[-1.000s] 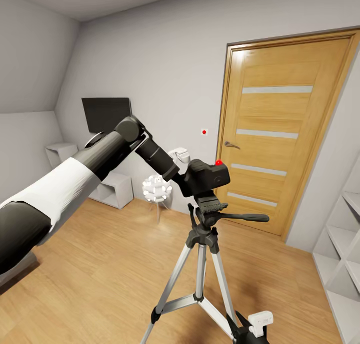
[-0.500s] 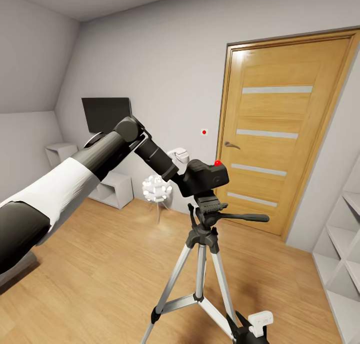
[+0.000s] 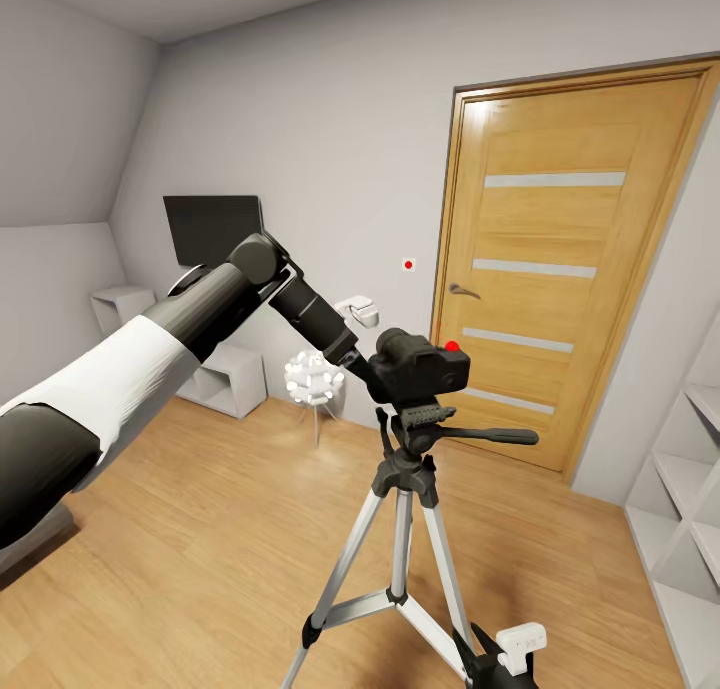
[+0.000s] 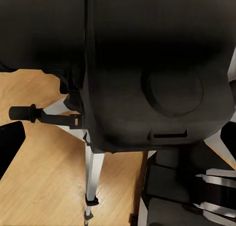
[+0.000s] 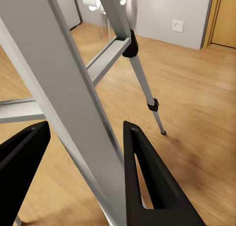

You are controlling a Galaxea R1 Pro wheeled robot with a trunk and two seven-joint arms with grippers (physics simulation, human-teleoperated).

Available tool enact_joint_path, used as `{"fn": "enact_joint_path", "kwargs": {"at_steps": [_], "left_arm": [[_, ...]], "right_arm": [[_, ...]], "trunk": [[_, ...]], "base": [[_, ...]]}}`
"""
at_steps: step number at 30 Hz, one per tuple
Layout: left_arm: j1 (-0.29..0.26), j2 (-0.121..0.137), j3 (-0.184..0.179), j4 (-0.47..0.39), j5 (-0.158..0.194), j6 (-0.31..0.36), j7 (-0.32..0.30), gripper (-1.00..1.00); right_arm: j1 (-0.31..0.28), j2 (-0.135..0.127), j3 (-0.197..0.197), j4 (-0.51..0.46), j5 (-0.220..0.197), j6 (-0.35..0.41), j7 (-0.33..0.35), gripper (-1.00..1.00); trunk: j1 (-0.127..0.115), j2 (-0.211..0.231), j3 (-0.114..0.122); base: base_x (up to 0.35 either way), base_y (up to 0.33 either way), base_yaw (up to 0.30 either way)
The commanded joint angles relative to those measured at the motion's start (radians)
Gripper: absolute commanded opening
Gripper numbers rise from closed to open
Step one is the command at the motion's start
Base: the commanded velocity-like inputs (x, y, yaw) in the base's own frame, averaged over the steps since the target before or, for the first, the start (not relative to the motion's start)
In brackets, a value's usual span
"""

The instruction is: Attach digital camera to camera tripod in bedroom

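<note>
Head view: the camera (image 3: 422, 365) is seen sitting level on the black head of the tripod (image 3: 405, 489), with its red dot on top. It looks set in place, so most of the task seems done. The left gripper (image 3: 372, 367) is at the back of the camera, but whether it is clamped on the camera or let go cannot be told. In the left wrist view, the camera (image 4: 157, 68) is seen very close, and the tripod handle (image 4: 44, 115) pokes out beside it. In the right wrist view, the right gripper (image 5: 86, 174) is spread wide around a silver tripod leg (image 5: 64, 98), with no pinch seen. What is likely left is for both arms to be pulled away without the tripod being bumped.
</note>
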Motion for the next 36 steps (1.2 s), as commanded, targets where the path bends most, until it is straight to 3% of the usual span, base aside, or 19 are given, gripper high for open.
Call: {"fn": "enact_joint_path", "kwargs": {"at_steps": [1,14,16,17,36], "left_arm": [[0.000,0.000,-0.001,-0.001,-0.007,0.010,-0.007,1.00],[0.000,0.006,0.000,-0.001,-0.007,0.010,-0.007,1.00],[-0.001,0.027,0.001,-0.002,-0.007,0.010,-0.007,1.00],[-0.001,0.067,0.002,-0.002,-0.007,0.010,-0.007,1.00],[0.001,0.285,-0.002,-0.095,-0.004,0.010,-0.007,1.00]], "right_arm": [[0.000,0.001,-0.006,0.016,0.047,0.003,-0.008,-1.00],[0.000,0.001,-0.006,0.016,0.047,0.003,-0.008,-1.00],[0.000,0.001,-0.006,0.016,0.047,0.003,-0.008,-1.00],[0.000,0.001,-0.007,0.016,0.047,0.003,-0.008,-1.00],[0.000,0.001,-0.006,0.016,0.047,0.003,-0.008,-1.00]], "trunk": [[0.001,0.000,-0.001],[0.001,0.000,-0.001],[0.001,0.000,-0.001],[0.001,0.000,-0.001],[0.001,0.000,-0.001]], "base": [[0.000,0.000,0.000],[0.000,0.000,0.000],[0.000,0.000,0.000],[0.000,0.000,0.000],[0.000,0.000,0.000]]}}
